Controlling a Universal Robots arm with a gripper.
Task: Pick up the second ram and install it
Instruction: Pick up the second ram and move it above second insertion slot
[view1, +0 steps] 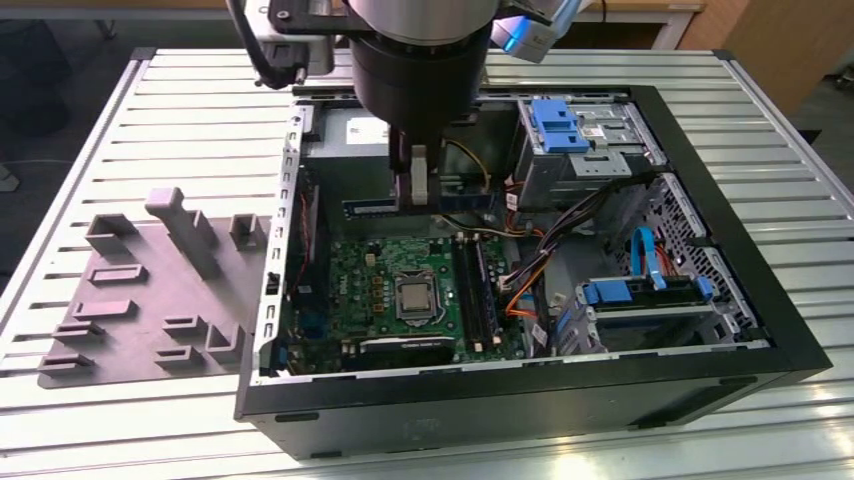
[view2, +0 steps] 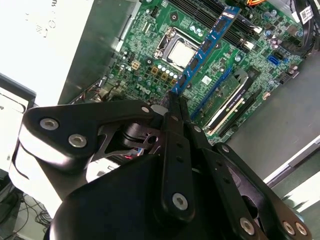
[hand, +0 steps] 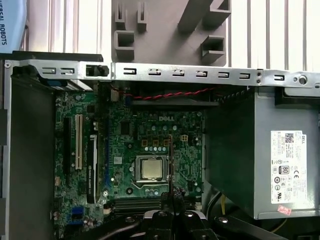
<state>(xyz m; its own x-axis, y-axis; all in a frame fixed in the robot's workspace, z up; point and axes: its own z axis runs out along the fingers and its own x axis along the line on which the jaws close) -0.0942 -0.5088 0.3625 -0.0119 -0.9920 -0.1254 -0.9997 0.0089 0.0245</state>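
So the jaws are clamped on the second ram (view2: 205, 47), held above the motherboard (view2: 145, 55), its long axis seemingly crosswise to the black slots (view1: 475, 295).

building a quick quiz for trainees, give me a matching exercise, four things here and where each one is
Things: 1 memory stick; 2 grey tray; 3 processor; 4 power supply.
Places: A on the table, outside the computer case; B middle of the green board; C clamped in the tool; D grey box with a white label.
Pairs: 1-C; 2-A; 3-B; 4-D.
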